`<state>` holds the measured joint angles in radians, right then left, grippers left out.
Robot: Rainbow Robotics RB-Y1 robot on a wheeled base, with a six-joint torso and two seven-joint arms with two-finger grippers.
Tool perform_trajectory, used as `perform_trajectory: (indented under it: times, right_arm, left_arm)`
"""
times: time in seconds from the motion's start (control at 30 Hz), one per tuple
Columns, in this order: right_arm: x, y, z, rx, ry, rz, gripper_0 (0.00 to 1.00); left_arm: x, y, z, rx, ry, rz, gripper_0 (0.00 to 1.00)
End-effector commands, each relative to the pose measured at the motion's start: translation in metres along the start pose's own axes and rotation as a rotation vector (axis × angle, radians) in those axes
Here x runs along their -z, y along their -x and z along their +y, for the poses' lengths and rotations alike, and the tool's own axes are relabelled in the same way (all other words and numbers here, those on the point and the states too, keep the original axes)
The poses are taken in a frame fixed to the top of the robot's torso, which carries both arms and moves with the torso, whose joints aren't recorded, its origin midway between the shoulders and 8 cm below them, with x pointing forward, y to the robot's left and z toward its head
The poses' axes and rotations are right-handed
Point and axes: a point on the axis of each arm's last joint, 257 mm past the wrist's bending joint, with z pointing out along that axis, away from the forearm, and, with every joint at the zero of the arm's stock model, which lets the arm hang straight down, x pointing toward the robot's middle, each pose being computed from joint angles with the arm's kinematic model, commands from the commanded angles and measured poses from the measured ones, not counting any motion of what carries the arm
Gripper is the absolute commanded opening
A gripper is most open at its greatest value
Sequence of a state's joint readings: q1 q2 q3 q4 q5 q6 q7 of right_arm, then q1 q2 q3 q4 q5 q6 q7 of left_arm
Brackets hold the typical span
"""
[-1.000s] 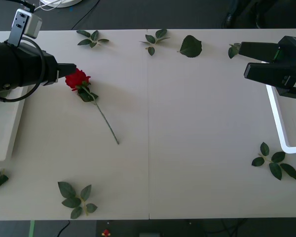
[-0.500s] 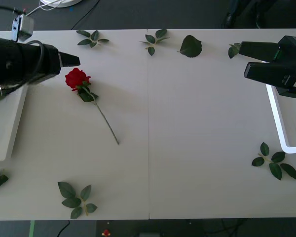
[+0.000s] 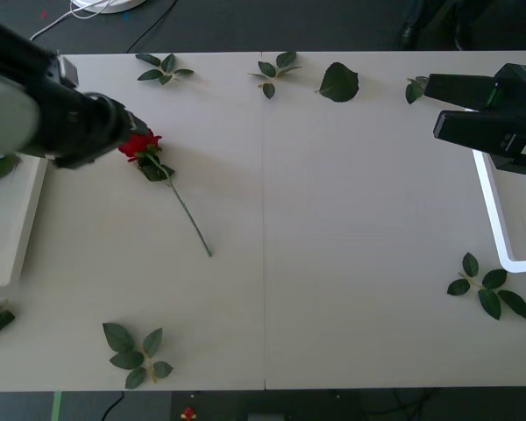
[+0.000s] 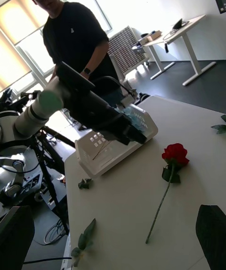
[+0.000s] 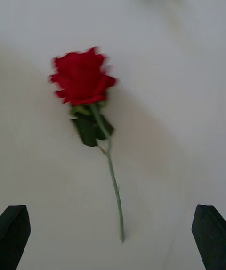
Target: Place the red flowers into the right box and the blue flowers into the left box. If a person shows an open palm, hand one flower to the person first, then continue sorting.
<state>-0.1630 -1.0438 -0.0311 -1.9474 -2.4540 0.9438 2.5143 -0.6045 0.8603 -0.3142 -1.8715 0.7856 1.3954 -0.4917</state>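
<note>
One red flower [image 3: 143, 146] lies on the table at the left, its stem running toward the centre. It also shows as the rose [image 5: 82, 77] and the rose [image 4: 175, 153]. My left gripper [image 3: 128, 129] hovers over the flower's head, open, with its fingers [image 5: 14, 232] apart and nothing between them. A pale blue cluster [image 4: 136, 119], behind the left gripper [image 4: 134, 135], lies in the left box [image 3: 9, 232]. At the far right my right gripper [image 3: 431, 107] hangs open and empty above the right box [image 3: 493, 210].
Loose green leaf sprigs lie along the far edge [image 3: 276, 68], at the front left [image 3: 133, 351] and at the front right [image 3: 489, 288]. A single large leaf [image 3: 338, 82] rests at the back. The table's middle is bare.
My left arm has come down over the rose's head, partly covering it in the front view. The right arm and the rose have not moved.
</note>
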Motion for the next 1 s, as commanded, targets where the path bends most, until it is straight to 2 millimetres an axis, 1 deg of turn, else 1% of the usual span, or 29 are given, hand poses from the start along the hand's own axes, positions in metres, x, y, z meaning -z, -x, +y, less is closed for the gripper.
perform_trajectory:
  times: [0.03, 0.13, 0.17, 0.23, 0.43, 0.5, 0.57, 0.73, 0.87, 0.93, 0.97, 1.0]
  right_arm:
    - [0.004, 0.009, -0.001, 0.033, -0.012, -0.014, 1.00]
    - [0.004, 0.008, -0.001, 0.030, -0.013, -0.013, 1.00]
    - [0.004, 0.008, -0.001, 0.030, -0.013, -0.013, 1.00]
    - [0.004, 0.008, -0.001, 0.030, -0.013, -0.013, 1.00]
    - [0.004, 0.008, -0.001, 0.029, -0.013, -0.013, 1.00]
    - [0.004, 0.008, -0.001, 0.029, -0.013, -0.013, 1.00]
    - [0.004, 0.008, -0.001, 0.030, -0.013, -0.013, 1.00]
    - [0.004, 0.008, -0.001, 0.029, -0.013, -0.013, 1.00]
    - [0.004, 0.008, -0.001, 0.029, -0.013, -0.013, 1.00]
    - [0.004, 0.008, -0.001, 0.029, -0.013, -0.013, 1.00]
    - [0.004, 0.008, -0.001, 0.027, -0.013, -0.013, 1.00]
    - [0.004, 0.008, -0.001, 0.027, -0.013, -0.015, 1.00]
  left_arm:
    - [-0.011, 0.025, 0.004, -0.050, 0.098, -0.071, 1.00]
    - [-0.030, 0.023, 0.008, -0.030, 0.118, -0.075, 1.00]
    - [-0.034, 0.023, 0.009, -0.031, 0.119, -0.075, 1.00]
    - [-0.048, 0.019, 0.012, -0.023, 0.111, -0.068, 1.00]
    - [-0.078, 0.012, 0.019, -0.038, 0.134, -0.052, 1.00]
    - [-0.087, 0.008, 0.017, -0.036, 0.140, -0.043, 1.00]
    - [-0.096, 0.005, 0.013, -0.025, 0.131, -0.037, 1.00]
    - [-0.119, -0.002, -0.006, -0.013, 0.104, -0.037, 1.00]
    - [-0.127, -0.009, -0.025, -0.009, 0.092, -0.027, 1.00]
    - [-0.131, -0.015, -0.032, -0.016, 0.087, -0.024, 1.00]
    - [-0.132, -0.015, -0.033, -0.018, 0.088, -0.025, 1.00]
    - [-0.134, -0.020, -0.036, -0.025, 0.085, -0.019, 1.00]
